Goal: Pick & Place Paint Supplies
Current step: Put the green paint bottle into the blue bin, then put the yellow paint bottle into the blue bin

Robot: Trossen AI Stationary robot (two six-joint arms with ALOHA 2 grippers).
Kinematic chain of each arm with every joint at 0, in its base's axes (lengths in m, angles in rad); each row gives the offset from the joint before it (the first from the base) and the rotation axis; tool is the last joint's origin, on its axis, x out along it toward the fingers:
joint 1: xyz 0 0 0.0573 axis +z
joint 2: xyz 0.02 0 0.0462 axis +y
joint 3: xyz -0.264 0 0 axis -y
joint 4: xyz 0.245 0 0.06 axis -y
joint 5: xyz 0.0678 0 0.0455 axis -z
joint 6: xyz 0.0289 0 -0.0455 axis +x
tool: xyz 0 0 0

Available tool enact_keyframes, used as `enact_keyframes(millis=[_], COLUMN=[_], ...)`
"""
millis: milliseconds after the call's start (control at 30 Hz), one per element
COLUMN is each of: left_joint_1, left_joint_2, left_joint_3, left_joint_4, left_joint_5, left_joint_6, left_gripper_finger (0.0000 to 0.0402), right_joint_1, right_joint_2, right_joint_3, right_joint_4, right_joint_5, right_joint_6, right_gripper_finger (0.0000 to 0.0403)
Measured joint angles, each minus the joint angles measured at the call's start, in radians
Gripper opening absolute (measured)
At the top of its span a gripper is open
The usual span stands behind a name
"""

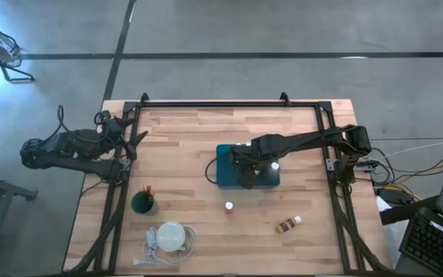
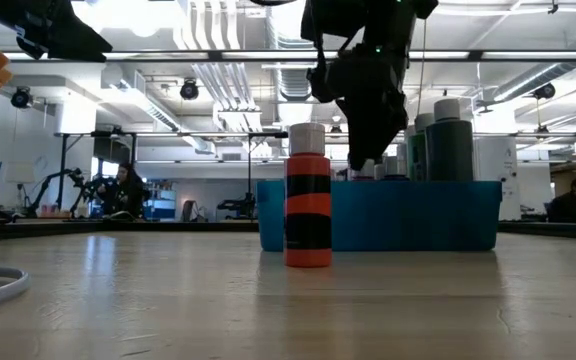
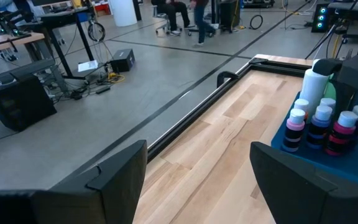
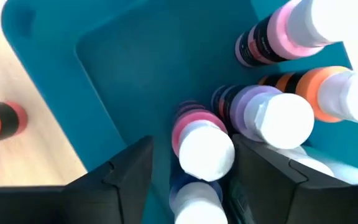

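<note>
A pink-banded, white-capped paint bottle (image 4: 202,149) is seen standing inside the teal tray (image 4: 135,68), between the spread fingers of the right hand (image 4: 191,171), whose grip on it cannot be told.

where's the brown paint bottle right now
In the high view the brown paint bottle lies on its side on the table, toward the right, nearer the front edge than the teal tray.

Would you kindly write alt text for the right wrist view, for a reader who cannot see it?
The right gripper hangs over the teal tray, its dark fingers apart on either side of a white-capped pink bottle standing in the tray. More white-capped bottles, purple, orange and pink, stand beside it, and a red-and-black bottle stands outside on the wooden table.
</note>
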Motion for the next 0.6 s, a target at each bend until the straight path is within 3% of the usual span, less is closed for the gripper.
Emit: enact_keyframes(millis=[333,600], left_joint_1=[0.000,0.000], left_joint_2=[0.000,0.000], left_joint_3=[0.000,0.000], left_joint_4=[0.000,0.000], left_joint_5=[0.000,0.000], left_joint_6=[0.000,0.000], left_gripper_finger=[0.0289,0.0289], right_joint_1=[0.005,0.075], right_joint_2=[-0.006,-0.053], right_joint_3=[0.135,0.250], right_joint_4=[-0.179,-0.205], right_joint_5=[0.001,0.001], right_joint_6=[0.000,0.003], right_gripper_finger=[0.0195,0.0166])
